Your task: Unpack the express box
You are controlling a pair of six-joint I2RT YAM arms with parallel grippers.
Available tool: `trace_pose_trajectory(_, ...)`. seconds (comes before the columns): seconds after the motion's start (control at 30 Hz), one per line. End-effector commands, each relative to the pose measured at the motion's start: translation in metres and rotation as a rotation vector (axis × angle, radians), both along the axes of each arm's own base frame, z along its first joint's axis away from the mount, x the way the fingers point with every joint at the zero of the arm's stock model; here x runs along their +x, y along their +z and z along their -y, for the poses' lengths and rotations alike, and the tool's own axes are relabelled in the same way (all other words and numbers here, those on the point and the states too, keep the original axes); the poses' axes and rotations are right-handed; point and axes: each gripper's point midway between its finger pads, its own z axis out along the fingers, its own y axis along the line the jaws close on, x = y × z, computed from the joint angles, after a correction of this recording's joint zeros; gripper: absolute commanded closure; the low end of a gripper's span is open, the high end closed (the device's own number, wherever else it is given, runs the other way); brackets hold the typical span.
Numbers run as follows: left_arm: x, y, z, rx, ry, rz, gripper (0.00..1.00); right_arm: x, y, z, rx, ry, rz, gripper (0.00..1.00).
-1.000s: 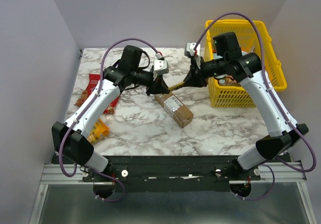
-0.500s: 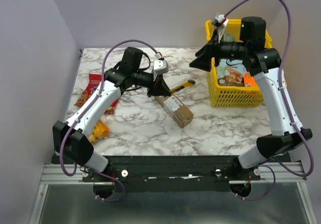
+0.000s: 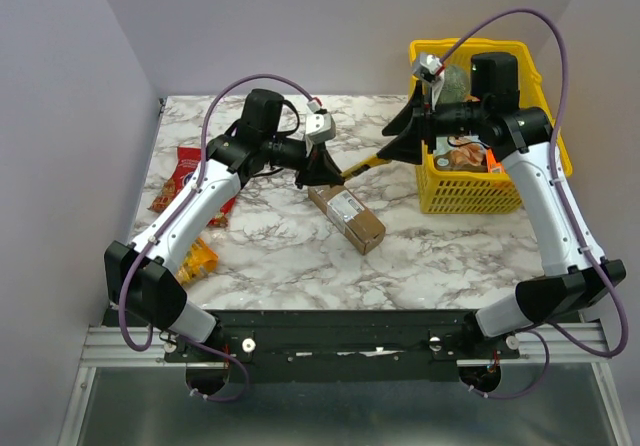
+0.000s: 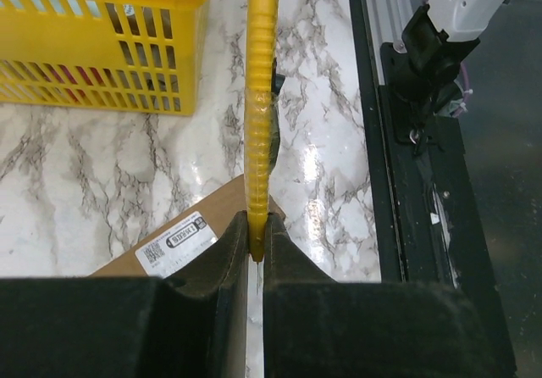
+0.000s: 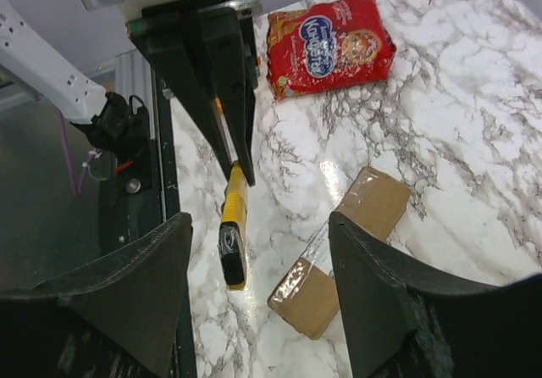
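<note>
The left tool is clenched on a yellow cutter, gripped at one end. The handle juts away from it toward the right tool, whose jaws are spread with nothing between them, just past the cutter's free end.

Under the left tool the express box is laid flat on the desk, flaps closed, label up.

Step judged: cutter readied, tape not yet slit. The next move is judged to need the cutter gripped at its free end by the right tool, then let go by the left tool. Whether a blade is out cannot be told.

A yellow basket is set beside the right tool, and snack bags are left well out behind the left tool. The desk is glossy white marble — pale plain walls close it in.
</note>
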Motion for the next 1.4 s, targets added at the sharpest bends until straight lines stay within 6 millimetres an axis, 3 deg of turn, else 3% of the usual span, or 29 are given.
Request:
trace_pose_trajectory(0.0,-0.002,0.034,0.008,-0.087,-0.018,0.05,1.0,-0.032,-0.001,-0.009,-0.015,0.096,0.079,0.28)
trace_pose_trajectory(0.23,0.006,0.046,0.016,-0.143,-0.002,0.02,1.0,-0.041,-0.004,-0.022,-0.036,0.126,0.122,0.3)
trace_pose_trajectory(0.6,0.013,0.053,0.024,-0.195,0.017,-0.036,1.0,-0.045,-0.011,-0.025,-0.049,0.13,0.107,0.34)
trace_pose_trajectory(1.37,0.021,0.049,0.035,-0.218,0.007,-0.085,1.0,-0.031,-0.016,-0.032,-0.052,0.1,0.103,0.41)
